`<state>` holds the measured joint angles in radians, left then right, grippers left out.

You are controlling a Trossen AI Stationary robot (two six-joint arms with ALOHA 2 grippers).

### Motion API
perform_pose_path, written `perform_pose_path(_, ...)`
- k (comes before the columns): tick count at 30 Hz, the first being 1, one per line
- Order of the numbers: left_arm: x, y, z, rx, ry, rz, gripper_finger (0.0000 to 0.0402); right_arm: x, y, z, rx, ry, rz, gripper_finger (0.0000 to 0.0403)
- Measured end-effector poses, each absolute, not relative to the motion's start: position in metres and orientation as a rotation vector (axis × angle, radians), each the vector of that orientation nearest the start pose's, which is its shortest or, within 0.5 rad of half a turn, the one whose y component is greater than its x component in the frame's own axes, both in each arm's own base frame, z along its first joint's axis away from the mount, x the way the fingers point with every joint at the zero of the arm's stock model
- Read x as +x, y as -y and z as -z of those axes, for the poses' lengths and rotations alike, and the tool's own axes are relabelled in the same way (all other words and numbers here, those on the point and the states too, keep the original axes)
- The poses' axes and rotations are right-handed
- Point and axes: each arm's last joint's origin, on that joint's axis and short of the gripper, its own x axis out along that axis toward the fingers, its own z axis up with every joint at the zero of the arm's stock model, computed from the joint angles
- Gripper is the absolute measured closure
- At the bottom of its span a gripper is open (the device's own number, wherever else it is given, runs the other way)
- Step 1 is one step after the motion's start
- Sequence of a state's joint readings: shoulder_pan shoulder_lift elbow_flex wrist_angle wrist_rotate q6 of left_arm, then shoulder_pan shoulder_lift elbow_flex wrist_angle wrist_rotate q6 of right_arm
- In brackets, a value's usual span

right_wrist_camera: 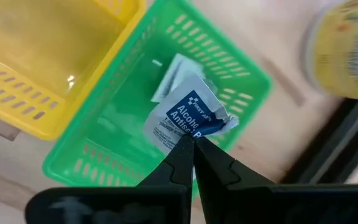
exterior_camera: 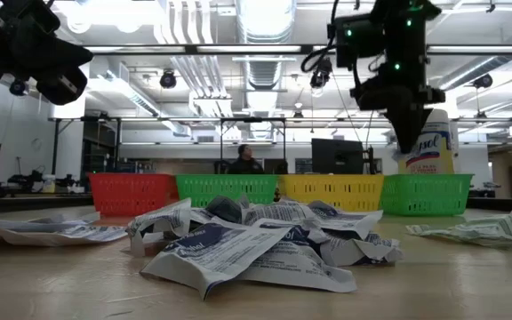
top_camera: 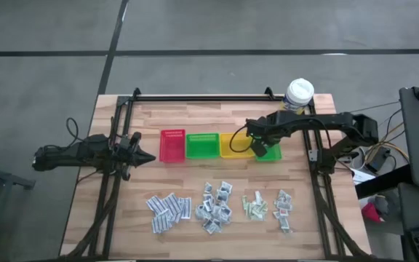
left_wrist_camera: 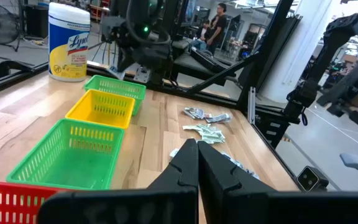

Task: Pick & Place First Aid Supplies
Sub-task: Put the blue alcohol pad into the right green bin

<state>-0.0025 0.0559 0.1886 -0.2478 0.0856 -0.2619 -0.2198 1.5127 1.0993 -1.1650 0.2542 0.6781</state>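
**Sachet over the end bin, release to come**

Wooden slats make up the table [top_camera: 195, 182], which sits in a workshop with bright ceiling lights and a person visible far behind. Four small bins stand in a row across the middle: a red bin [top_camera: 172, 145], a green bin [top_camera: 202, 145], a yellow bin [top_camera: 236, 144], and a second green bin [top_camera: 270, 152] at the right end, near a wipes tub [top_camera: 299, 94].

The right gripper [right_wrist_camera: 192, 142] hangs above that end bin with its fingers pressed together on the corner of a white-and-blue sachet [right_wrist_camera: 188, 118], which dangles over the bin's inside. A pale flat packet [right_wrist_camera: 169, 74] already seems to lie on the bin's floor. The left gripper [left_wrist_camera: 197, 152] is closed on nothing and waits off to the left of the red bin, well away from the work.

The rest of the supplies [top_camera: 217, 204] lie in loose heaps along the near edge of the table, still unsorted.

The step in hand looks like the placing of one sachet. The next move calls for opening the fingers so it falls inside the walls, perhaps after lowering a little, since a light packet can drift or cling to a finger. After that, the arm would need to return to the heaps for another.
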Motion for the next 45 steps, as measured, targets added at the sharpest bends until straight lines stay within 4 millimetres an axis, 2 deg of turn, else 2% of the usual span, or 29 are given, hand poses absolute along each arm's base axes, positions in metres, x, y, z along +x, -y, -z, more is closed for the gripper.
perform_pose_path(10, 0.087, 0.003, -0.199, -0.266, -0.126, 0.072, 0.0401, 0.232, 0.068, -0.195, 0.517, -1.436, 0.885, 0.0394)
perform_pose_path(18, 0.087, 0.003, -0.199, -0.266, -0.126, 0.072, 0.0401, 0.235, 0.067, -0.185, 0.539, -1.393, 0.818, 0.0394)
perform_pose_path(33, 0.087, 0.003, -0.199, -0.266, -0.125, 0.072, 0.0401, 0.232, 0.07, -0.178, 0.522, -1.404, 0.794, 0.0392)
perform_pose_path(45, 0.087, 0.003, -0.199, -0.266, -0.126, 0.072, 0.0401, 0.236, 0.071, -0.181, 0.524, -1.375, 0.784, 0.0312)
